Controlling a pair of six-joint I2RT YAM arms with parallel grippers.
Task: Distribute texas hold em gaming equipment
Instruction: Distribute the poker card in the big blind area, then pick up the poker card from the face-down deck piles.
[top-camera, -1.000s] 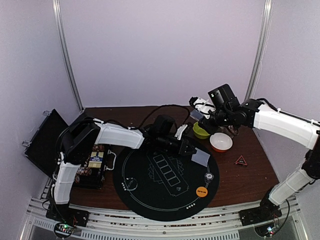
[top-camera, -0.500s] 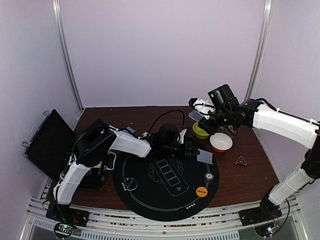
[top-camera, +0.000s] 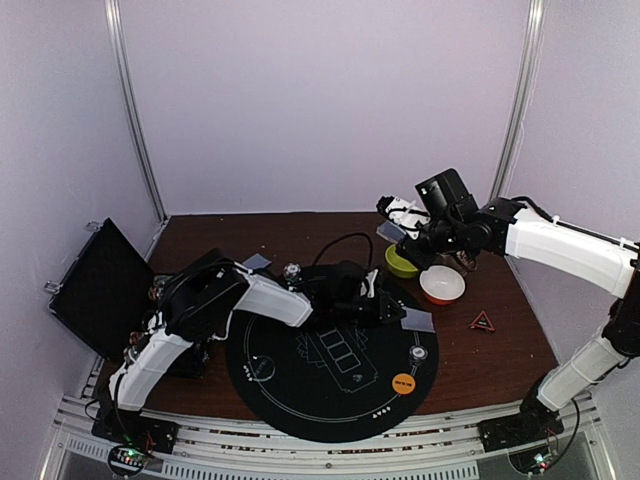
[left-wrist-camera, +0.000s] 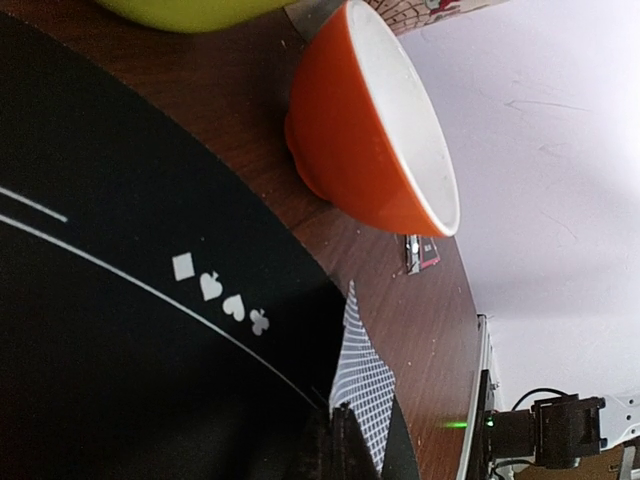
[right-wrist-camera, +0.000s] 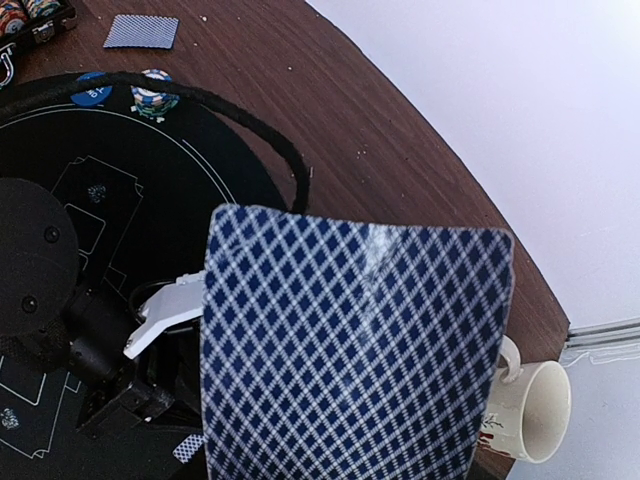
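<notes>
Brown table (top-camera: 500, 352) carries black mat (top-camera: 300, 392), green bowl (top-camera: 400, 265), orange bowl (top-camera: 442, 286), red triangle (top-camera: 483, 321).

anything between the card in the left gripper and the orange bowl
Nothing visible does. The left gripper pinches the card at the black mat's right edge, and only a strip of brown table lies between it and the orange bowl. The red triangle lies off to one side.

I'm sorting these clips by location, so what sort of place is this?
Probably a robot lab test cell dressed as a card table: plain pale walls enclose a brown table, aluminium rails run along its near edge, and a round black poker mat lies on it.
</notes>
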